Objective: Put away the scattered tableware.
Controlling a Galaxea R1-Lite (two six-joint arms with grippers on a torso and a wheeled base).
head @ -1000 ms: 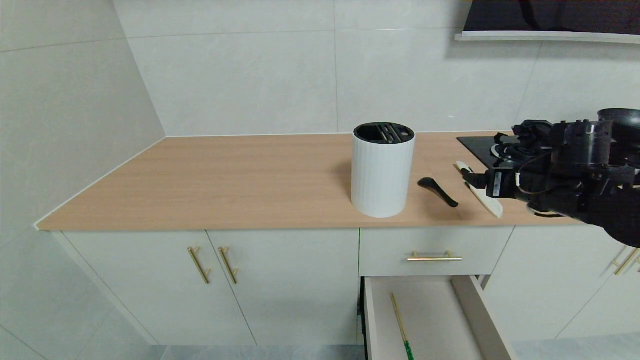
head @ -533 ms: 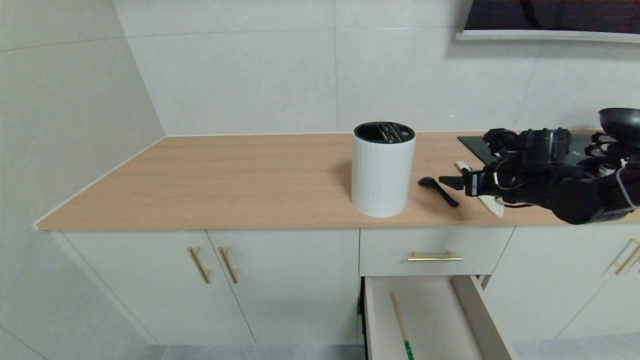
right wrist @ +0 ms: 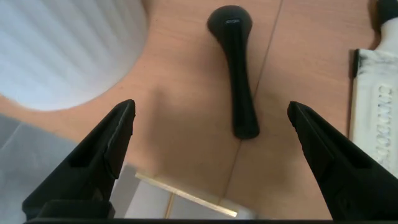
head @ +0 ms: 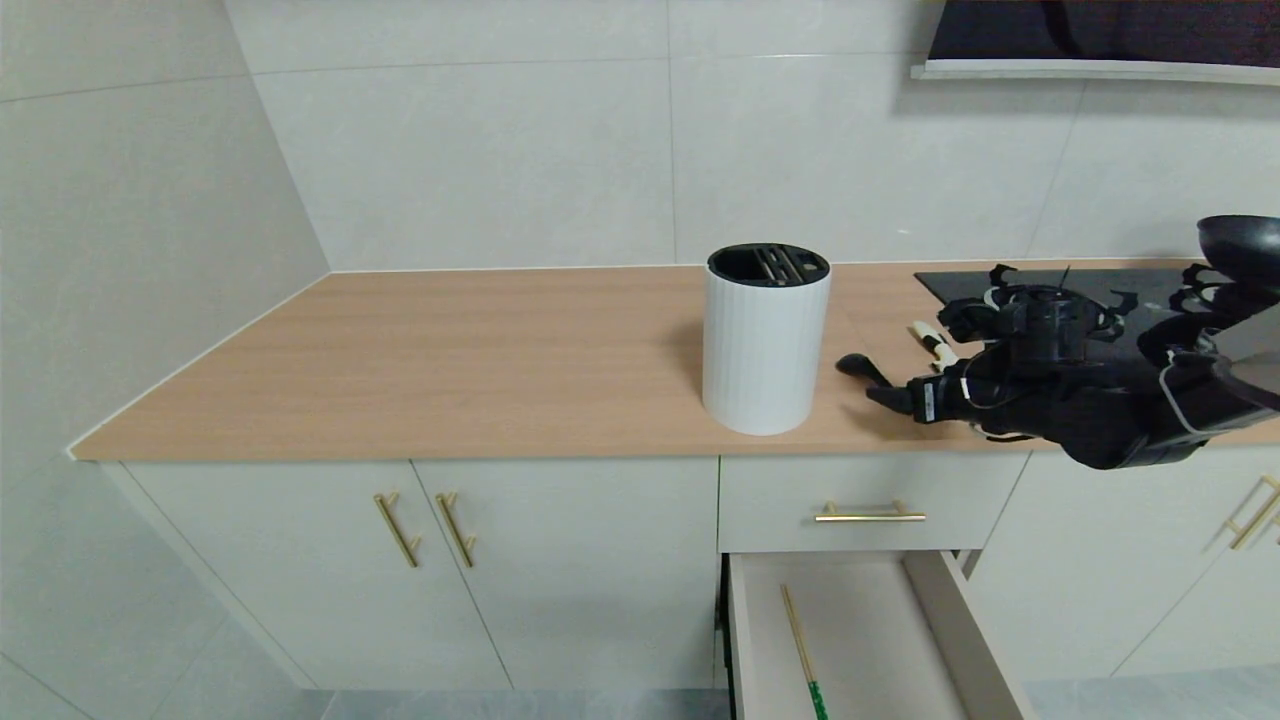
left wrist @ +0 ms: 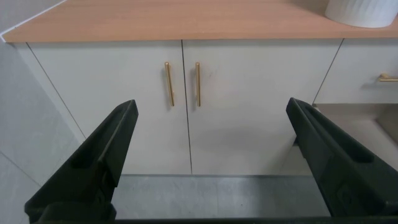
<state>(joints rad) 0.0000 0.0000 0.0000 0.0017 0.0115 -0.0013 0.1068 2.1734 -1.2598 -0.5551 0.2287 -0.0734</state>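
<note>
A black spoon (head: pixel 858 366) lies on the wooden counter (head: pixel 500 360) just right of the white ribbed utensil holder (head: pixel 766 345). My right gripper (head: pixel 893 398) hovers low over the spoon's handle end, near the counter's front edge. In the right wrist view the spoon (right wrist: pixel 236 68) lies between and beyond the fingers of the open right gripper (right wrist: pixel 211 112), which holds nothing. A cream-white utensil with a black band (head: pixel 934 343) lies right of the spoon, partly hidden by the arm. My left gripper (left wrist: pixel 211 109) is open and holds nothing, low in front of the cabinet doors (left wrist: pixel 183 84).
A drawer (head: pixel 850 640) stands open below the counter with a green-tipped chopstick (head: pixel 802 645) in it. A black cooktop (head: pixel 965 285) and a dark pan (head: pixel 1238 240) sit at the right. A closed drawer with a gold handle (head: pixel 868 516) is under the counter edge.
My right arm has moved left and down across the cream-white utensil to the spoon's handle end. The spoon, holder and drawer have not moved.
</note>
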